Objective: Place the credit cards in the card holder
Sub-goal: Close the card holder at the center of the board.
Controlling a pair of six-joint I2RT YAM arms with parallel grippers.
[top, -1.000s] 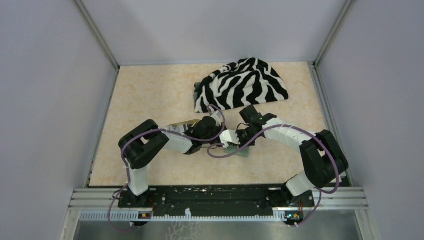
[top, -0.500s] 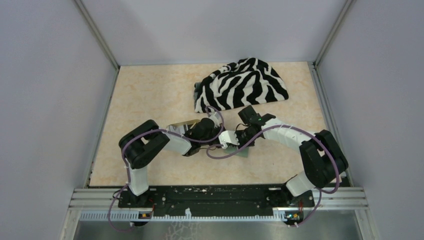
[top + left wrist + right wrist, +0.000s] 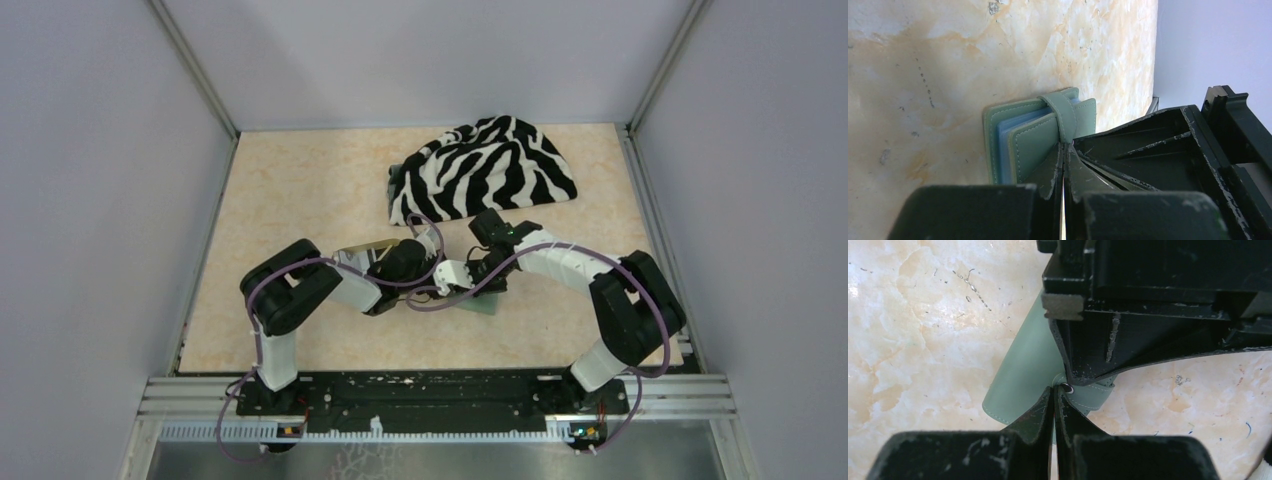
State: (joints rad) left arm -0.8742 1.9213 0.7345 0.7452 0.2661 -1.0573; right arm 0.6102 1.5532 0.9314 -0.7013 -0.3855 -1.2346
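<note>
The left pincer (image 3: 1064, 150) and right pincer (image 3: 1053, 390) are each closed tight, tips meeting at the strap (image 3: 1065, 112) of the card holder (image 3: 1030, 142), which lies on the worktop (image 3: 923, 75) just ahead of both. Over the past second the right arm (image 3: 560, 262) has swung slightly toward the left pincer.

The pale marbled table (image 3: 290, 190) in front of me carries a zebra-striped cloth (image 3: 485, 170) bunched at the far edge. A green card holder (image 3: 482, 304) lies near the middle, and a tan tray (image 3: 362, 247) sits to its left, mostly hidden.
</note>
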